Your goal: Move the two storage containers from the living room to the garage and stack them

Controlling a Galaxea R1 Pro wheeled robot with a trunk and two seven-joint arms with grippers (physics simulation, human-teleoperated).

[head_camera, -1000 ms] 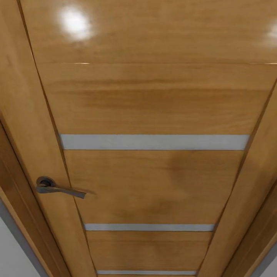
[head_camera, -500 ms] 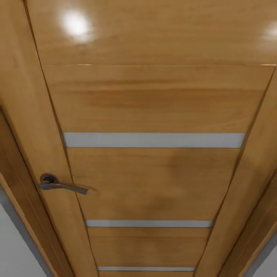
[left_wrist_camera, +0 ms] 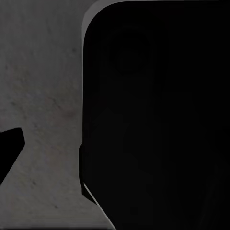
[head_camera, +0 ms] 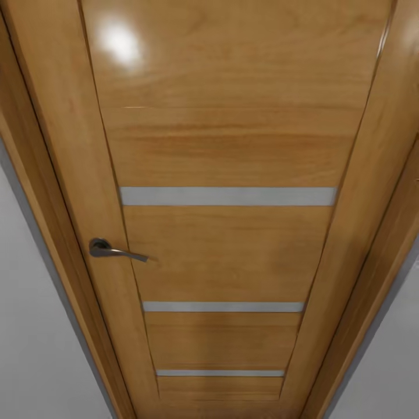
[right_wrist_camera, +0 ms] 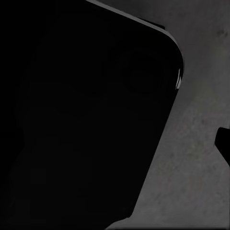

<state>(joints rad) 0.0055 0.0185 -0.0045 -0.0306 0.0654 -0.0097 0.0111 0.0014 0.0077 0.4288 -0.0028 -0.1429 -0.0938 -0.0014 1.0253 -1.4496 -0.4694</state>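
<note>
The two storage containers are out of view. In the head view a slatted wooden door (head_camera: 227, 250) stands shut close in front of me, with pale horizontal strips across it and a dark lever handle (head_camera: 113, 250) on its left side. The left wrist view looks down on dark grey concrete floor (left_wrist_camera: 43, 96), with a black tip (left_wrist_camera: 8, 151) at the picture's edge. The right wrist view has the same floor (right_wrist_camera: 191, 182) and a black tip (right_wrist_camera: 223, 141) at its edge. I cannot tell how either gripper's jaws stand.
White wall (head_camera: 35, 326) flanks the door frame on the left, and more wall (head_camera: 384, 361) on the right. A large black rounded body (left_wrist_camera: 158, 120) blocks much of the left wrist view, and a like black mass (right_wrist_camera: 81, 115) blocks the right wrist view.
The head camera has drawn back from the door. The door looks narrower now, and more white wall has come into view on both sides.
</note>
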